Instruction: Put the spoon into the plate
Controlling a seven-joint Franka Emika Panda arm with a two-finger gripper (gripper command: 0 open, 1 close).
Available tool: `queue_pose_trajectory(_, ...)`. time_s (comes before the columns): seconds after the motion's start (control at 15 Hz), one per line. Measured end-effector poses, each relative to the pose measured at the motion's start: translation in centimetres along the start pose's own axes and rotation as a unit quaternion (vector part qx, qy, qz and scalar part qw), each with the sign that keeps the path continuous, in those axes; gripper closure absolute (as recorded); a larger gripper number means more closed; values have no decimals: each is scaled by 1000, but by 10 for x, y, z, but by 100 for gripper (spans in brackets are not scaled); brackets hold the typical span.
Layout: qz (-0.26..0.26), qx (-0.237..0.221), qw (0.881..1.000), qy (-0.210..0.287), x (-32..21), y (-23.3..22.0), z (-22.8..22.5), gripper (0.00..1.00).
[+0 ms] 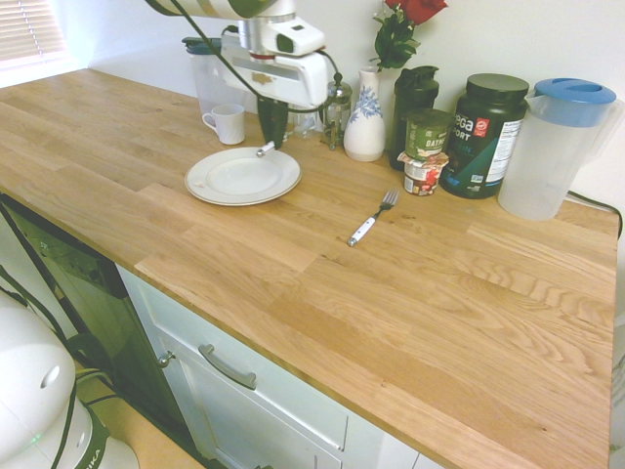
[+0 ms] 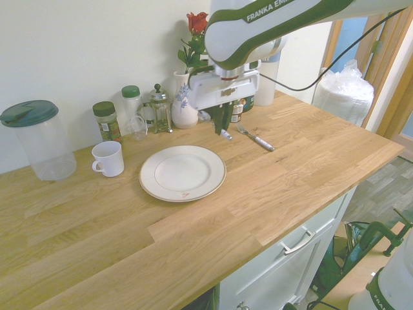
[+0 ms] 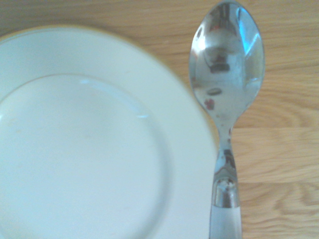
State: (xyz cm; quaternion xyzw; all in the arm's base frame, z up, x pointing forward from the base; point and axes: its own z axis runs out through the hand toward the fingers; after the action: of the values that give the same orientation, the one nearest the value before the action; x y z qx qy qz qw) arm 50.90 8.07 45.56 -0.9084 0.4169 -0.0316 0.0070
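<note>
The round white plate (image 1: 242, 177) (image 2: 182, 172) lies flat on the wooden counter. My gripper (image 1: 272, 125) (image 2: 222, 123) hangs just behind the plate's far rim, shut on the spoon (image 1: 265, 149) (image 2: 226, 135). The spoon's white handle pokes out below the dark fingers, a little above the wood. In the wrist view the shiny spoon (image 3: 227, 64) sits beside the plate's (image 3: 89, 149) rim, over bare wood, with its white handle running off the picture's edge.
A white-handled fork (image 1: 372, 218) (image 2: 256, 138) lies on the counter beyond the plate. A white mug (image 1: 227, 123) (image 2: 108, 159), a French press (image 2: 158, 106), a flowered vase (image 1: 365, 117), jars and a lidded pitcher (image 1: 557, 147) line the wall.
</note>
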Motion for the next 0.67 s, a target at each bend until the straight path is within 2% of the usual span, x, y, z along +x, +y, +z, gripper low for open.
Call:
queue_pose_trajectory(0.27, -2, -3, 1000, 9, -77, -44, 36, 100)
queue_pose_trajectory(0.47, 2, -5, 1000, 9, -89, -57, 64, 100)
queue_pose_trajectory(0.67, 9, -6, 1000, 6, -83, -59, 73, 100)
